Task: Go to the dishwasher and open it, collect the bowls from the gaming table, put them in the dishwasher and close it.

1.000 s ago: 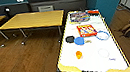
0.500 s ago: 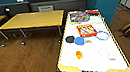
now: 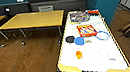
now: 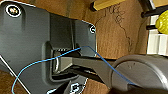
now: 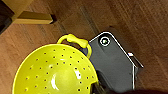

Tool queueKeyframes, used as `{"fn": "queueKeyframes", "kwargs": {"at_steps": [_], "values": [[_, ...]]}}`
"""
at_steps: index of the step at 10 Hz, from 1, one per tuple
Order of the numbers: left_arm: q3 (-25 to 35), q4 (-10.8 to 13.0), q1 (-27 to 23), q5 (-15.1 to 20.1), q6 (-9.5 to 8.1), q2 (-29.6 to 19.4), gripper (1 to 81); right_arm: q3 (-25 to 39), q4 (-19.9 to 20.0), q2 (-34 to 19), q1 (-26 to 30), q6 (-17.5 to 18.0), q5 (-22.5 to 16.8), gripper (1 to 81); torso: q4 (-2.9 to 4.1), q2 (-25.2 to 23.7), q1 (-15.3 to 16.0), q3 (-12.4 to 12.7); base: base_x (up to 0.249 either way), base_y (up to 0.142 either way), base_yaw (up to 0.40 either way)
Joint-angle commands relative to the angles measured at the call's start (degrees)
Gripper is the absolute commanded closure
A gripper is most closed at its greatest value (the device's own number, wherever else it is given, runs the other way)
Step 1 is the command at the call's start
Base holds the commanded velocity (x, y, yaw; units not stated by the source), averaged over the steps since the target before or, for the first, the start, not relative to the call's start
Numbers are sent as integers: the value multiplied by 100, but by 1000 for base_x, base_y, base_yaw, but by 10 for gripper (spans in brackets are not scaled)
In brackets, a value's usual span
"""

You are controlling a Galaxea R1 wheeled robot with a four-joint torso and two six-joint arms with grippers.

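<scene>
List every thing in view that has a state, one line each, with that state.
Black bowl: upright on the white table, touching the blue bowl.
Blue bowl: on the table, beside the black one.
Orange cup: standing alone, nearer the front edge.
Red game box: lying flat, closed.
Yellow strainer: open side up, close to the right wrist camera, above the wooden floor.

bowls [image 3: 79, 40] on gaming table [image 3: 92, 60], board-game boxes [image 3: 86, 30] behind them, wooden table [image 3: 34, 19] left
</scene>
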Motion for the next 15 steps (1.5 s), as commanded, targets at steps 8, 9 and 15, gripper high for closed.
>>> {"fn": "queueKeyframes", "kwargs": {"at_steps": [8, 9, 15], "values": [[2828, -205, -1695, 164, -21, -2631, 10, -603, -638, 842, -522, -38, 2, 811, 0, 0, -2, 0, 0, 0, 0], [2951, -372, -1861, 164, -21, -2737, 10, -621, -647, 921, -556, -38, 2, 811, 0, 0, -2, 0, 0, 0, 0], [3470, -2033, -3074, 190, -21, -2992, 10, -920, -682, 1387, -574, -30, -15, 811, 0, 0, 0, 0, 0, 0, 0]]}}
